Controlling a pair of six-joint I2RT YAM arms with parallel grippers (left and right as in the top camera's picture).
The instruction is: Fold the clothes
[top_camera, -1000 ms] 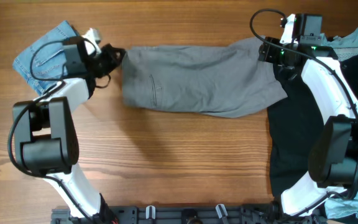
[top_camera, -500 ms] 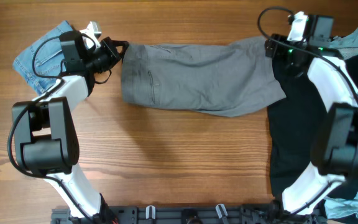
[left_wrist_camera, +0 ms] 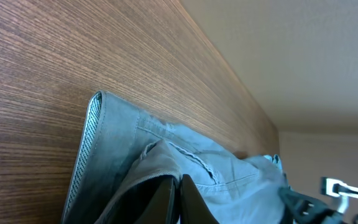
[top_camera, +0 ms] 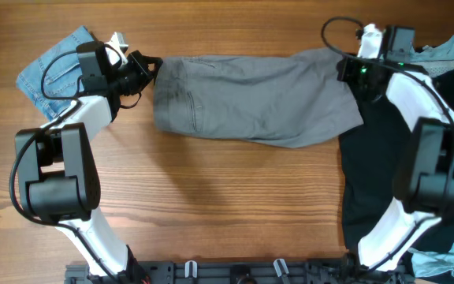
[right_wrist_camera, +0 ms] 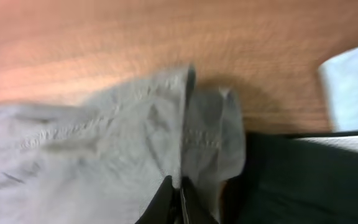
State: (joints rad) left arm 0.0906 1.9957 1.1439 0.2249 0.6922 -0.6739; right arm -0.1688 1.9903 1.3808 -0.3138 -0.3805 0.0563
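Right pincer (right_wrist_camera: pixel 179 190), lately wide, now tight on grey shorts (top_camera: pixel 251 99); left pincer (left_wrist_camera: pixel 179 188) too.

grey shorts (top_camera: pixel 251 99) plain; denim (top_camera: pixel 53 67) light blue; garment (top_camera: pixel 369 181) black

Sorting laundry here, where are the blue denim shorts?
Overhead view: the blue denim shorts lie at far left, partly hidden by the left arm, with the grey shorts to their right.
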